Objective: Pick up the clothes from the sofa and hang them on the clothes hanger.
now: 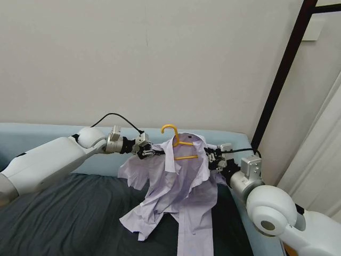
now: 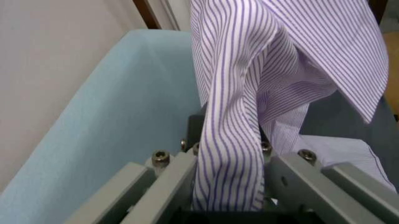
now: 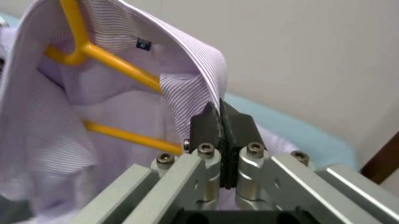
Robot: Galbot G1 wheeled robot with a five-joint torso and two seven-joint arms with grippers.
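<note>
Sofa (image 1: pixel 37 133) upholstery in smooth pale blue runs along the wall at our far left, with a dark grey seat cushion (image 1: pixel 64 213) of coarser weave below it. Over that cushion our left arm, white and rounded, reaches to the left gripper (image 1: pixel 146 151), which holds the shirt (image 1: pixel 181 186) at its left shoulder. In the left wrist view we see the two flat grey metal fingers (image 2: pixel 168 182) closed narrowly on a folded band of the cloth, which rises out of them in soft pleats. The shirt is thin woven fabric with fine purple-and-white stripes. It is held up above the sofa seat between our two grippers, its hem and one sleeve draped down to the dark cushion. Inside its neck sits a yellow hanger (image 1: pixel 181 143), a smooth rounded rod with a curved hook standing above the collar (image 1: pixel 200 140) and a straight crossbar lower down. A small dark label (image 3: pixel 143 45) is sewn under the collar. To the right, the right gripper (image 1: pixel 214 160) has its black wedge-shaped pads (image 3: pixel 209 126) pressed together on the collar's edge, just beside the hanger's arm. Farther right a dark straight post (image 1: pixel 282 69) slants up in front of the plain wall (image 1: pixel 160 53).
</note>
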